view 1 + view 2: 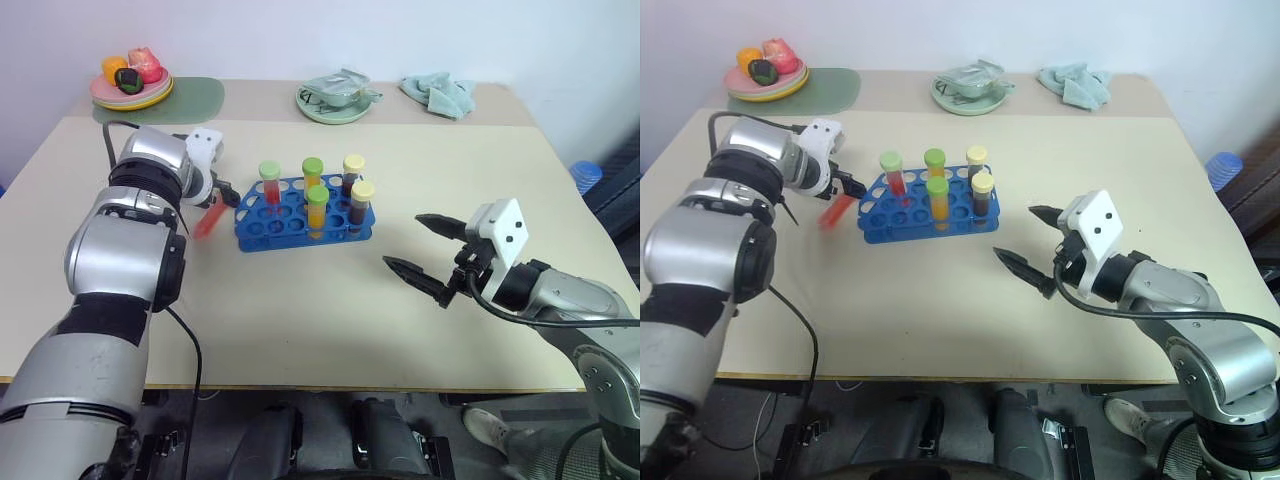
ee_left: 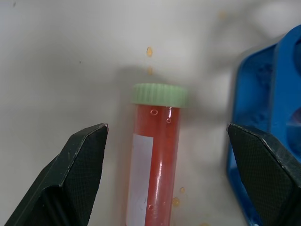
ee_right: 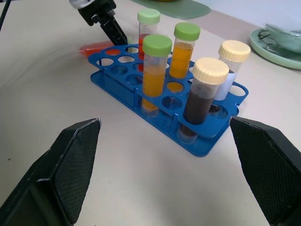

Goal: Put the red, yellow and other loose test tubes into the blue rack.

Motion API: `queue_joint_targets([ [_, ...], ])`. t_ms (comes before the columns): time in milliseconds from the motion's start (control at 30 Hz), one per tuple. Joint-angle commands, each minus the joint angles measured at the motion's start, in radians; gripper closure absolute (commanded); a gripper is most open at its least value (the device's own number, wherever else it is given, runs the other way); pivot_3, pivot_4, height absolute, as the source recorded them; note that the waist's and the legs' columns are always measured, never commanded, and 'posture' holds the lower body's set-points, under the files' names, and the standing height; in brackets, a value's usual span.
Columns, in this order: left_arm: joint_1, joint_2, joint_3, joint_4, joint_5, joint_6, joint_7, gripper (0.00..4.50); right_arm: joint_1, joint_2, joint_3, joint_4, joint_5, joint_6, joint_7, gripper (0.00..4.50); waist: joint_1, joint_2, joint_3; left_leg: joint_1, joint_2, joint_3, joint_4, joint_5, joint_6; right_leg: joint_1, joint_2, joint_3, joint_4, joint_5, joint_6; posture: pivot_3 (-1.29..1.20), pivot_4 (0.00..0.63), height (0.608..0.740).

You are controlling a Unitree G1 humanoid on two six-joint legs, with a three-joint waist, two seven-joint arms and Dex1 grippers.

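Right wrist view: the blue rack (image 3: 164, 101) held five capped tubes; left hand (image 2: 164, 155) spread around a red tube (image 2: 153, 160) lying on the desk (image 1: 330, 320); right hand (image 1: 425, 255) spread, empty.

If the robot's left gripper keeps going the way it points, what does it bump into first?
Probably the loose clear plastic tube of red liquid with a green cap, lying on the beige table between the open left gripper's fingers, beside the bright blue plastic rack.
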Motion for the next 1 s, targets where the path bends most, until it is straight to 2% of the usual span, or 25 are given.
queue_joint_targets([
  [33, -0.001, 0.003, 0.019, 0.003, 0.020, -0.002, 0.032, 1.19, -0.020, -0.002, -0.027, -0.039, 0.021, 0.006, -0.008, 0.00, 0.000, 0.000, 0.000, 0.000, 0.000, 0.000, 0.000, 0.000, 0.000, 0.000, 0.000, 0.000, 0.000, 0.000, 0.000, 0.00, 0.150, 0.740],
  [200, 0.007, -0.003, 0.035, 0.008, 0.028, -0.002, 0.060, 3.69, -0.017, -0.004, -0.033, -0.049, 0.034, 0.021, -0.017, 0.00, 0.000, 0.000, 0.000, 0.000, 0.000, 0.000, 0.000, 0.000, 0.000, 0.000, 0.000, 0.000, 0.000, 0.000, 0.000, 0.00, 0.150, 0.740],
  [233, 0.008, -0.005, 0.036, 0.007, 0.029, 0.001, 0.060, 3.89, -0.017, -0.004, -0.034, -0.051, 0.036, 0.025, -0.020, 0.00, 0.000, 0.000, 0.000, 0.000, 0.000, 0.000, 0.000, 0.000, 0.000, 0.000, 0.000, 0.000, 0.000, 0.000, 0.000, 0.00, 0.150, 0.740],
  [433, 0.005, 0.018, 0.054, -0.002, 0.020, 0.027, 0.039, 3.90, -0.017, -0.009, -0.044, -0.062, 0.051, 0.043, -0.028, 0.00, -0.001, 0.000, 0.000, 0.000, 0.000, 0.000, 0.000, 0.000, 0.000, 0.000, 0.000, 0.000, 0.001, 0.000, 0.000, 0.00, 0.150, 0.740],
  [567, -0.024, 0.062, 0.147, -0.053, -0.064, -0.003, -0.053, 3.90, -0.024, -0.014, -0.044, -0.059, 0.058, 0.046, -0.030, 0.00, -0.001, 0.000, 0.000, 0.000, 0.000, 0.000, 0.000, 0.000, 0.000, 0.000, 0.000, 0.000, 0.001, 0.000, 0.000, 0.00, 0.150, 0.740],
  [600, 0.005, 0.082, 0.181, -0.124, -0.100, -0.086, -0.098, 3.90, -0.027, -0.015, -0.043, -0.055, 0.057, 0.045, -0.027, 0.00, -0.002, 0.000, 0.000, 0.000, 0.000, 0.000, 0.000, 0.000, 0.000, 0.000, 0.000, 0.000, 0.001, 0.000, 0.000, 0.00, 0.150, 0.740],
  [633, 0.062, 0.108, 0.224, -0.246, -0.146, -0.150, -0.147, 3.90, -0.032, -0.017, -0.040, -0.047, 0.054, 0.042, -0.022, 0.00, -0.002, 0.000, 0.000, 0.000, 0.000, 0.000, 0.001, 0.000, 0.000, 0.000, 0.000, 0.000, 0.001, 0.000, 0.000, 0.00, 0.150, 0.740],
  [733, 0.256, 0.189, 0.277, -0.559, -0.279, -0.064, -0.365, 3.90, -0.041, -0.018, -0.039, -0.021, 0.046, 0.031, -0.004, 0.00, -0.018, 0.001, -0.001, 0.000, 0.001, 0.001, 0.000, 0.000, -0.001, -0.001, 0.000, 0.001, 0.002, 0.000, 0.000, 0.00, 0.150, 0.740],
  [800, 0.402, 0.216, 0.333, -0.748, -0.367, -0.048, -0.432, 3.90, -0.039, -0.016, -0.041, -0.009, 0.040, 0.022, 0.002, 0.00, -0.025, 0.003, -0.002, 0.000, 0.000, 0.001, 0.000, 0.000, -0.001, -0.001, -0.001, 0.001, 0.002, 0.000, 0.000, 0.00, 0.150, 0.740],
  [900, 0.576, 0.158, 0.473, -0.923, -0.459, -0.194, -0.375, 3.90, 0.009, -0.010, -0.049, -0.010, 0.019, 0.000, 0.008, 0.00, -0.023, 0.005, -0.003, 0.002, 0.001, 0.001, 0.000, 0.001, -0.001, 0.001, -0.001, 0.001, 0.002, 0.000, 0.000, 0.00, 0.150, 0.740],
  [933, 0.626, 0.128, 0.491, -0.953, -0.457, -0.267, -0.338, 3.90, 0.040, -0.010, -0.052, -0.016, 0.005, -0.012, 0.011, 0.00, -0.016, 0.004, -0.003, 0.002, 0.001, 0.000, 0.001, 0.001, -0.001, 0.001, 0.000, 0.001, 0.003, 0.000, 0.000, 0.00, 0.150, 0.740],
  [1000, 0.678, 0.102, 0.482, -0.999, -0.484, -0.263, -0.342, 3.90, 0.077, -0.004, -0.057, -0.023, -0.006, -0.030, 0.013, 0.00, -0.002, 0.004, -0.003, 0.001, 0.001, 0.000, 0.003, 0.001, -0.001, 0.002, 0.000, 0.000, 0.003, 0.000, -0.001, 0.00, 0.150, 0.740],
])
